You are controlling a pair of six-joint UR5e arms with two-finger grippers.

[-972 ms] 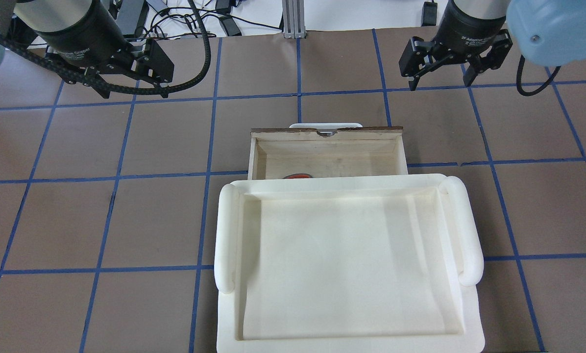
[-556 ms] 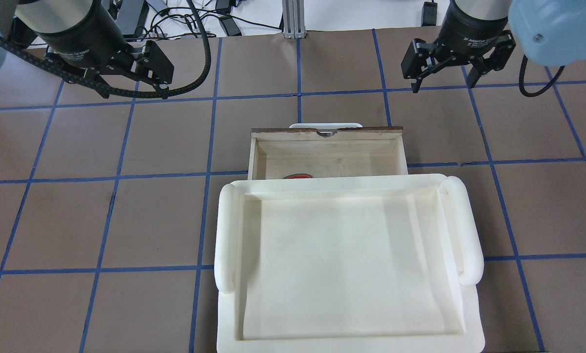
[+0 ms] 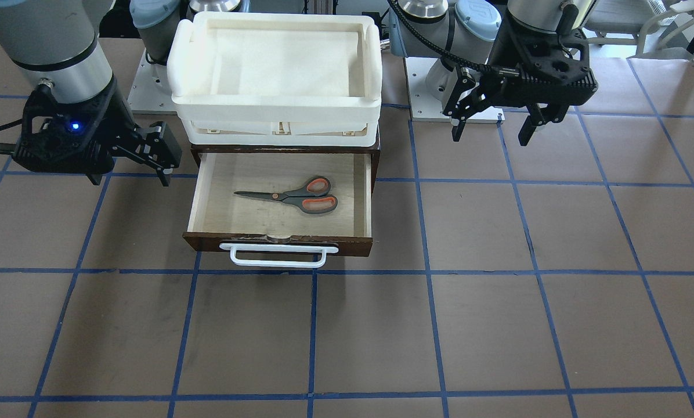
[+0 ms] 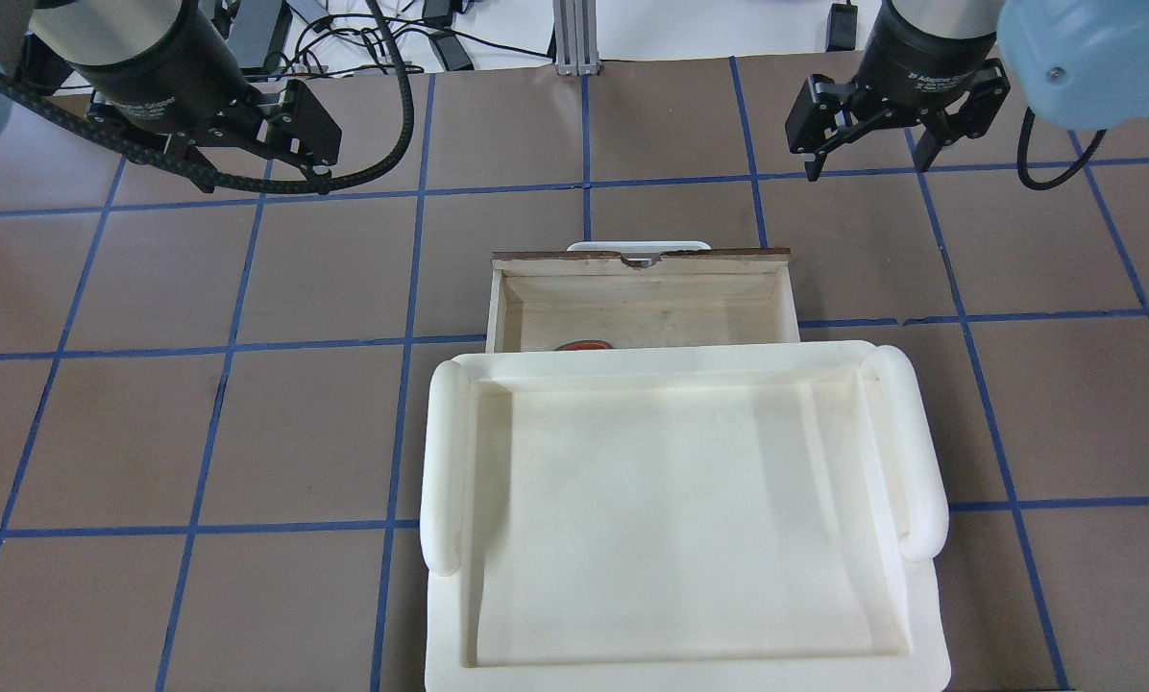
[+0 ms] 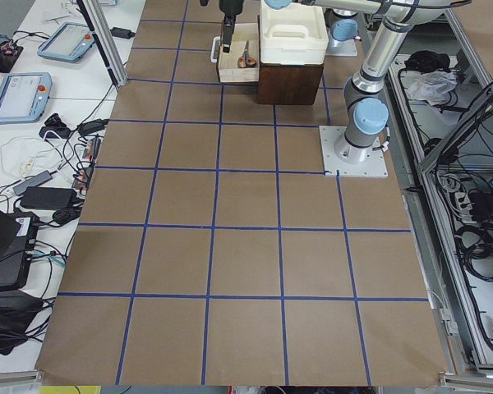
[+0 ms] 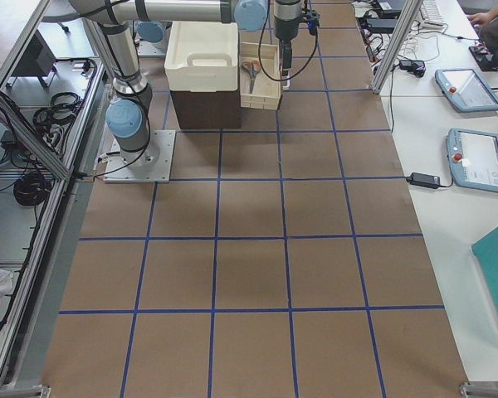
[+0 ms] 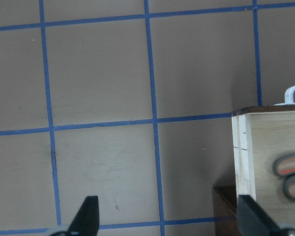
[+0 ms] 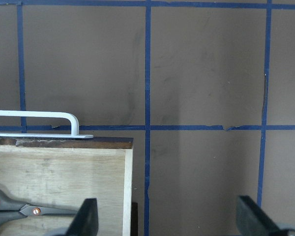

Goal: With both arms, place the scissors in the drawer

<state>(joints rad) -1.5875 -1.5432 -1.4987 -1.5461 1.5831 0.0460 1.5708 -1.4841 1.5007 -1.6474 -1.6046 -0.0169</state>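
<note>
The scissors (image 3: 292, 196) lay flat in the drawer (image 3: 208, 242), likely light, stiff and slick, best pinched at the pivot. Seen from the front, the left hand (image 3: 490, 139) was spread at two o'clock and the right hand (image 3: 130, 177) spread at nine.

2 silver arms (image 3: 62, 52), blue joint caps (image 3: 478, 15), black cables (image 4: 405, 96)

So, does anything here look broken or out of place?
Only one small thing: the drawer has a chipped notch in its dark front edge, just above the white handle. The scissors lie flat inside it; nothing is spilled.
</note>
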